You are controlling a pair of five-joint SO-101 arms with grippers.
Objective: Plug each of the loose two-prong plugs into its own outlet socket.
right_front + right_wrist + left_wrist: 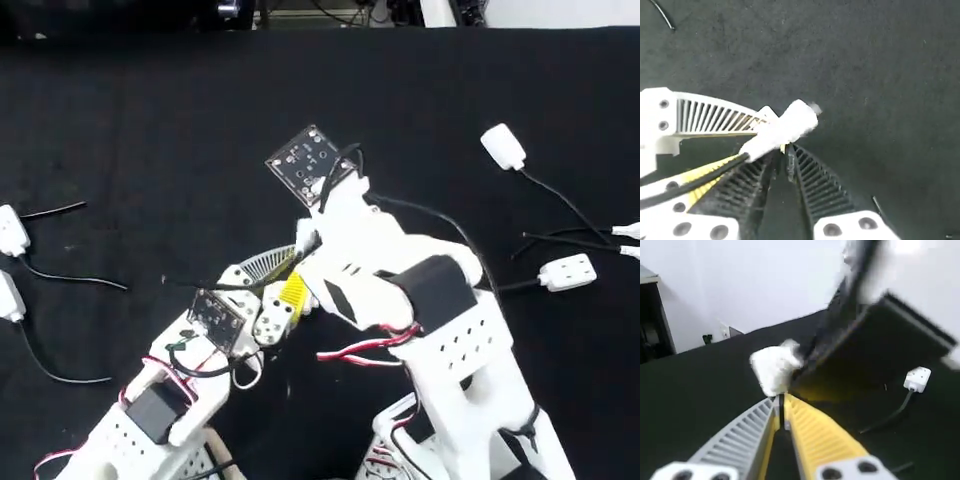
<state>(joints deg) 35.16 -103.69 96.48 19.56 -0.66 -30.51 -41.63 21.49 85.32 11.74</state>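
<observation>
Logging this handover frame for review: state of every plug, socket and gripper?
Left gripper, grey and yellow fingers: shut on white two-prong plug.
That plug, black cord: lifted off black table, unplugged.
Right gripper, black ribbed fingers: shut, tips at that plug; grip unclear.
Second white plug: loose on table, unplugged.
White outlet socket: flat on table, empty.
Two white corded pieces, left edge: loose, unplugged.

We log | bench point(150, 120): black cover | right side: white plug point(503, 147), white outlet socket point(567, 271), apart | left edge: two white corded pieces point(11, 231), black cords trailing
</observation>
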